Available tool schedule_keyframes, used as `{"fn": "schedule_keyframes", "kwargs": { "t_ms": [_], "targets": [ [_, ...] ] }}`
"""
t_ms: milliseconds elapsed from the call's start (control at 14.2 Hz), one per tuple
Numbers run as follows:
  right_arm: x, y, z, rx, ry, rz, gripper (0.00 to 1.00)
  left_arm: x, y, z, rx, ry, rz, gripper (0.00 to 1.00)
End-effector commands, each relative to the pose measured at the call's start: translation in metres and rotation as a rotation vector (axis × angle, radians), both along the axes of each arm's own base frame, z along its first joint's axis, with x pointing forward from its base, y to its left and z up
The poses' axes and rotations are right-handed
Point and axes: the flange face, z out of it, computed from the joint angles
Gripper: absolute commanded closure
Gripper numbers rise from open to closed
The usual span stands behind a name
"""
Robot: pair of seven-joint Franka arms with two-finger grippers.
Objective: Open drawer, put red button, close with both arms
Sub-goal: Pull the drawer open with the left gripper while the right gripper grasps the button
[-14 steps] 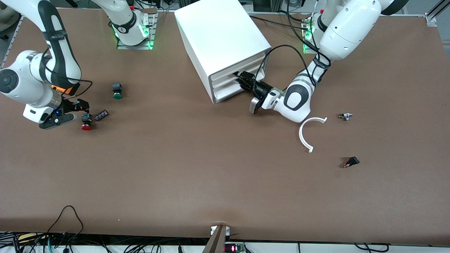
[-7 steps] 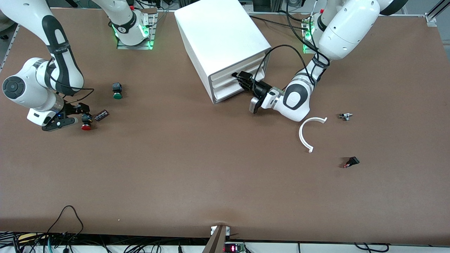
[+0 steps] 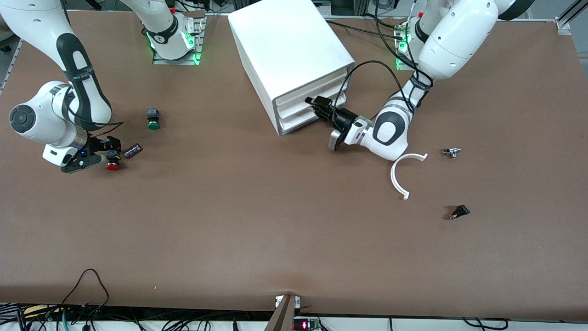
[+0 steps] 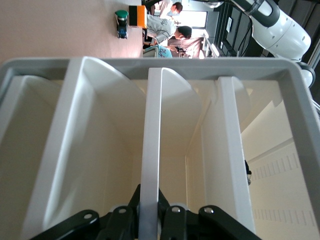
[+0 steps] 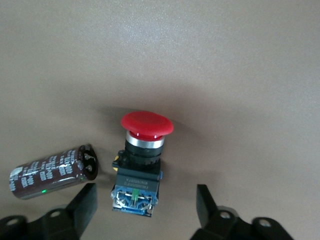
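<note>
Drawer point(image 3: 307, 108), second in the cabinet point(image 3: 287, 50), remains shut with the left gripper point(image 3: 317, 105) clamped on its front lip, while the right gripper point(image 3: 104, 155), fingers apart, has dropped around the red button point(image 3: 112, 162) lying on the bench point(image 3: 257, 220), so only the right grasp looks imminent.

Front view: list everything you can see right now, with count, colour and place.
cabinet: 1, white, three drawers, between the arm bases
drawer: 1, white, middle one, front gripped by the left tool
red button: 1, red cap, right arm's end of the table
green button: 1, green cap, farther from the camera than the red button
capacitor: 1, dark brown, beside the red button
curved strip: 1, white, left arm's end
metal part: 1, silver, beside the strip
black part: 1, red tip, nearest the camera
left tool: shut on the drawer front
right tool: open, fingers either side of the red button
</note>
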Motion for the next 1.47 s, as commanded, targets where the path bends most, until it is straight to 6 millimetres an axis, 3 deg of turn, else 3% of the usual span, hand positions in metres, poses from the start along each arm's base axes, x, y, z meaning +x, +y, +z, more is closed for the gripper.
{"fn": "schedule_keyframes", "kwargs": {
  "t_ms": [0, 351, 702, 772, 1053, 1123, 1193, 1404],
  "targets": [
    [0.001, -0.004, 0.001, 0.012, -0.015, 0.023, 0.21, 0.024, 0.015, 0.006, 0.025, 0.002, 0.058, 1.0],
    [-0.001, -0.005, -0.002, 0.013, -0.01, 0.026, 0.37, 0.06, 0.041, 0.015, 0.091, 0.003, 0.095, 1.0],
    [-0.003, -0.005, -0.008, 0.021, -0.005, 0.007, 0.44, 0.099, 0.065, 0.036, 0.174, 0.016, 0.1, 1.0],
    [-0.003, -0.005, -0.009, 0.024, -0.006, 0.001, 0.44, 0.104, 0.068, 0.038, 0.184, 0.011, 0.099, 1.0],
    [-0.003, -0.005, -0.009, 0.028, -0.008, -0.007, 0.6, 0.113, 0.08, 0.04, 0.199, 0.008, 0.116, 1.0],
    [-0.003, -0.005, -0.009, 0.028, -0.008, -0.007, 0.64, 0.112, 0.081, 0.038, 0.2, 0.016, 0.116, 0.47],
    [-0.003, -0.005, -0.009, 0.028, -0.008, -0.007, 0.7, 0.113, 0.088, 0.037, 0.204, 0.029, 0.126, 0.01],
    [-0.001, -0.005, -0.003, 0.032, -0.013, -0.007, 0.92, 0.117, 0.115, 0.04, 0.313, 0.147, 0.098, 0.0]
  ]
}}
